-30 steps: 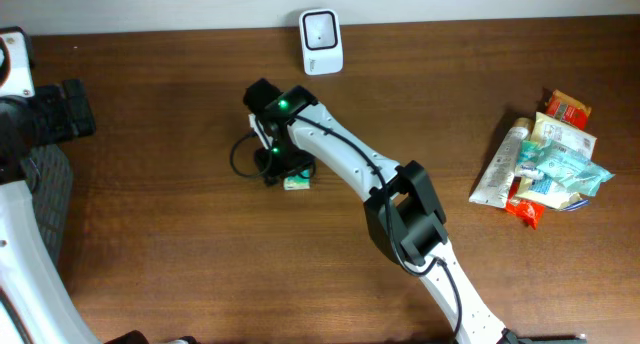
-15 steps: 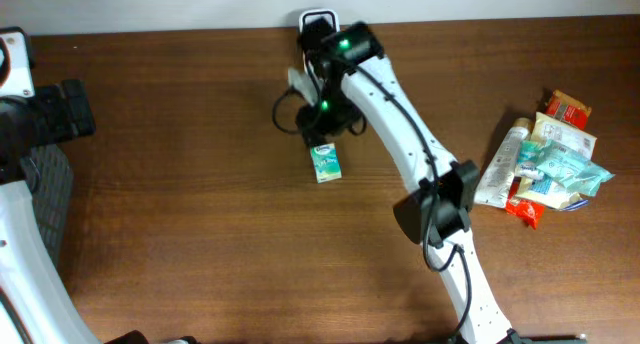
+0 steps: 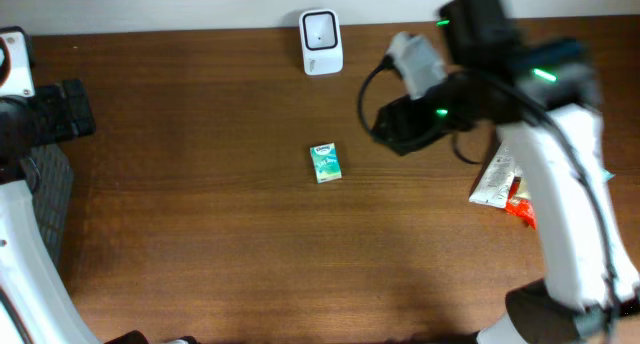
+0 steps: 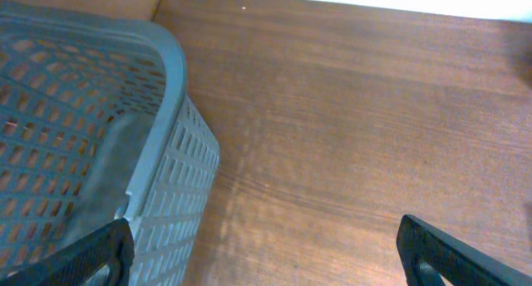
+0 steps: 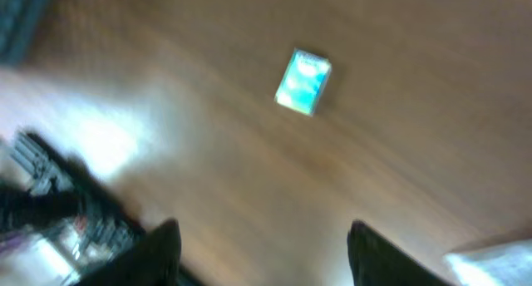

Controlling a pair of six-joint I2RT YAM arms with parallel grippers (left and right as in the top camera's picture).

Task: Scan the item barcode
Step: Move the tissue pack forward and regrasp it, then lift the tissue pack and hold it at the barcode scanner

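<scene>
While right gripper [image 5: 264,229] gapes, teal box [image 3: 326,163] — well apart.

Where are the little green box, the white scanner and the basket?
little green box [image 3: 325,163], overhead view, middle of its top.
white scanner [image 3: 321,41], overhead view, its face.
basket [image 4: 174,70], left wrist view, its rim.

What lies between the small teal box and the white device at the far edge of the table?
Nothing: in the overhead view, only bare wooden table separates the teal box from the white device.
</scene>
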